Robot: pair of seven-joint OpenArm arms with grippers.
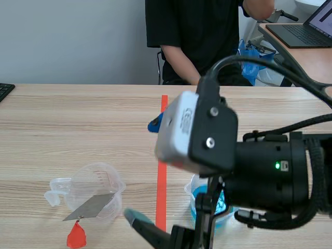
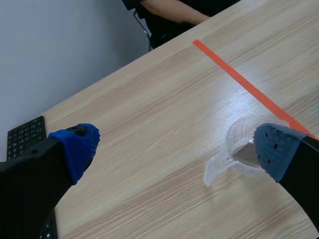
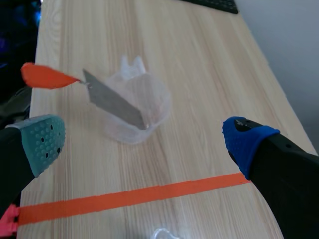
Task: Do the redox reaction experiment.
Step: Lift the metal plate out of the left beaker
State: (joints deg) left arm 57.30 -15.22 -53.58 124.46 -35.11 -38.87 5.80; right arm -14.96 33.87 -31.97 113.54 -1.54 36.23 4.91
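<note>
The right tool (image 3: pixel 147 143) is spread wide, with nothing between its fingers. Ahead of it, about in the middle of the gap, a clear cup (image 3: pixel 155 99) with a handle stands upright on the bench (image 1: pixel 78 129). One metal sheet leans in this cup. Its grey end goes down into the cup, and its red tag hangs out over the rim, toward the side of the green pad. Its long axis is therefore tilted, with the tag end higher.

The left tool (image 2: pixel 174 149) is also wide apart and holds nothing. The same cup is ahead of it, and one blue finger (image 2: pixel 271 149) hides part of the cup. An orange tape line (image 3: pixel 134 196) runs between the right tool and the cup.

A second cup (image 1: pixel 197 199), with blue liquid, stands under the right arm, which covers most of it in the scene view. There are two cups and one metal sheet.

A person (image 1: pixel 192 36) sits far beyond both tools. One keyboard (image 2: pixel 25 134) and one laptop (image 1: pixel 306 26) are well apart from the cups.
</note>
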